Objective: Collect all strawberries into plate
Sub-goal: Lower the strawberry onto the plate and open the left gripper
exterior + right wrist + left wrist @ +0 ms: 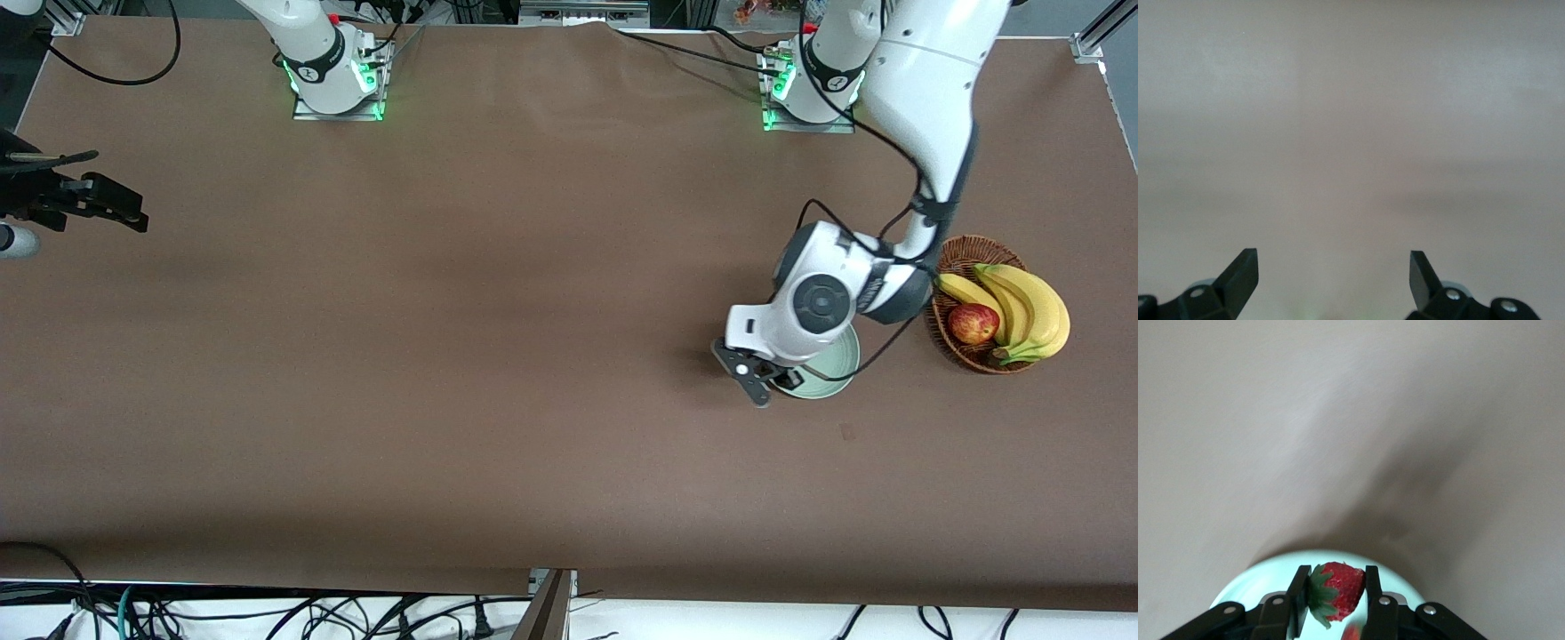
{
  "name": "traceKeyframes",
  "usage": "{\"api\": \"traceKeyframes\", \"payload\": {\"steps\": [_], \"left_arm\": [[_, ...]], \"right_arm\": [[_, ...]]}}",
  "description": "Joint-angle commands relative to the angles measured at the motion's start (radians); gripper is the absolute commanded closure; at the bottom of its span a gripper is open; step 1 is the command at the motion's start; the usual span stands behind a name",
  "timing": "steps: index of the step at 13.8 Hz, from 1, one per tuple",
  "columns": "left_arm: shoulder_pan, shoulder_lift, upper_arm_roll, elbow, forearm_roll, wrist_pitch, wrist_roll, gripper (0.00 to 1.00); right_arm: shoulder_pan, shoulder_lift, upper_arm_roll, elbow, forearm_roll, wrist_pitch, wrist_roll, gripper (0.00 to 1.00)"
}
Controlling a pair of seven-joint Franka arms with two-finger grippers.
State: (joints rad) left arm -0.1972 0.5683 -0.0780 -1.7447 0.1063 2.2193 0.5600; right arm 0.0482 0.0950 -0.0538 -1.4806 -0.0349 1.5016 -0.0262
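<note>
Nearest us sits the plate (836, 378), and over it the left end effector (1335, 593) pinches a strawberry (1338, 590) between its fingers — held there, we judge, for dropping in. Only the left wrist view shows the berry, plus a red glimpse below it; from the front the arm hides both. Beside the plate stands a basket (956, 253) of bananas (1022, 307) and an apple (973, 324). The right end effector (1331, 277) waits spread wide over bare counter (444, 356).

No legible text, label, brand, number or sign appears in any view. The small dark marks on the white collars of the two arm bases (313, 71) are too small to read.
</note>
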Motion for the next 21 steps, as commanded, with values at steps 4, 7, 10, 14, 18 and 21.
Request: {"api": "traceKeyframes", "payload": {"steps": [4, 7, 10, 14, 18, 21], "left_arm": [[0.081, -0.038, -0.005, -0.019, -0.030, -0.063, 0.021, 0.74], [0.085, -0.022, -0.003, -0.018, -0.031, -0.040, 0.046, 0.00], [0.096, -0.039, -0.003, -0.015, -0.033, -0.049, 0.040, 0.00], [0.102, -0.151, 0.000, 0.029, -0.034, -0.159, -0.063, 0.00], [0.119, -0.255, 0.000, 0.201, -0.033, -0.470, -0.214, 0.00], [0.117, -0.312, -0.003, 0.293, -0.031, -0.653, -0.361, 0.00]], "right_arm": [[-0.011, -0.011, 0.009, -0.010, -0.010, 0.005, -0.017, 0.00], [-0.013, -0.011, 0.009, -0.010, -0.007, 0.005, -0.015, 0.00], [-0.018, -0.011, 0.003, -0.010, -0.005, 0.003, -0.015, 0.00], [-0.018, -0.004, 0.003, -0.009, -0.005, 0.005, -0.017, 0.00], [-0.016, -0.004, 0.003, -0.010, -0.005, 0.005, -0.017, 0.00], [-0.016, -0.004, 0.003, -0.009, -0.005, 0.008, -0.017, 0.00]]}}
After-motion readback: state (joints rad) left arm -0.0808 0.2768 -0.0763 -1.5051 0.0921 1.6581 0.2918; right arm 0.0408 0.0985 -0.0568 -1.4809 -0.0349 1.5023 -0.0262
